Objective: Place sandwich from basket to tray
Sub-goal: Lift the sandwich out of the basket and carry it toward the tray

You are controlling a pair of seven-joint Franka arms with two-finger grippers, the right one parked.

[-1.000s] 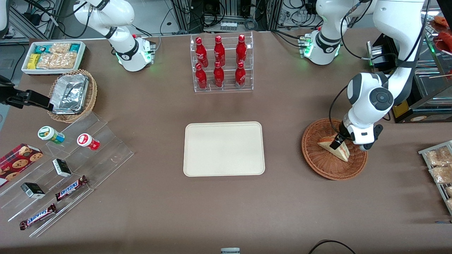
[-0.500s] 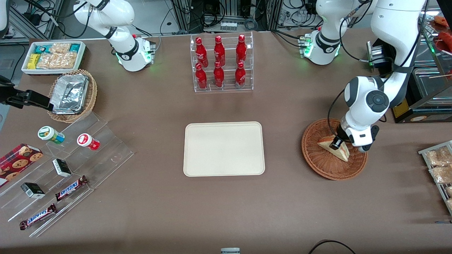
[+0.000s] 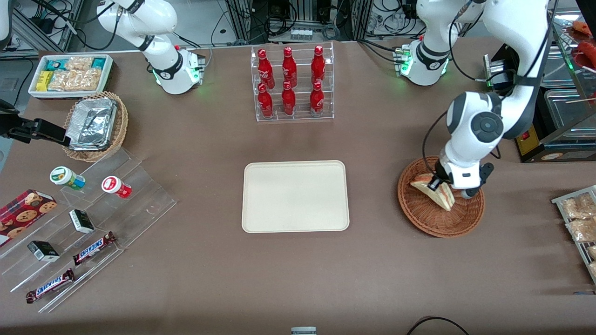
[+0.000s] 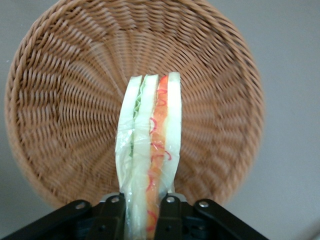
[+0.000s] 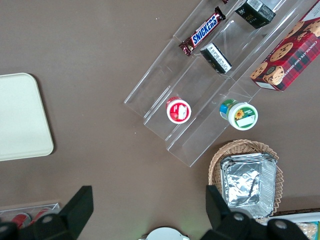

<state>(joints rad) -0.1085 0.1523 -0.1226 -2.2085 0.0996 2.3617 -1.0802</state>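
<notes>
My left gripper (image 3: 438,184) is shut on the sandwich (image 3: 433,190), a wrapped white-bread wedge with red and green filling. It holds the sandwich in the reddish-brown woven basket (image 3: 421,213), toward the working arm's end of the table. In the left wrist view the sandwich (image 4: 150,145) sits between the black fingers (image 4: 170,215) of the gripper (image 4: 144,212), with the basket (image 4: 65,100) below it. The cream tray (image 3: 295,196) lies flat at the table's middle, apart from the basket. Its corner also shows in the right wrist view (image 5: 22,117).
A clear rack of red bottles (image 3: 291,83) stands farther from the camera than the tray. A foil-lined wicker basket (image 3: 95,124), a white snack bin (image 3: 70,74) and a clear stepped stand with snacks (image 3: 79,223) sit toward the parked arm's end. A snack rack (image 3: 579,218) sits beside the basket.
My gripper has closed on the sandwich, shifting it slightly toward the tray. The arm's wrist has moved the same way.
</notes>
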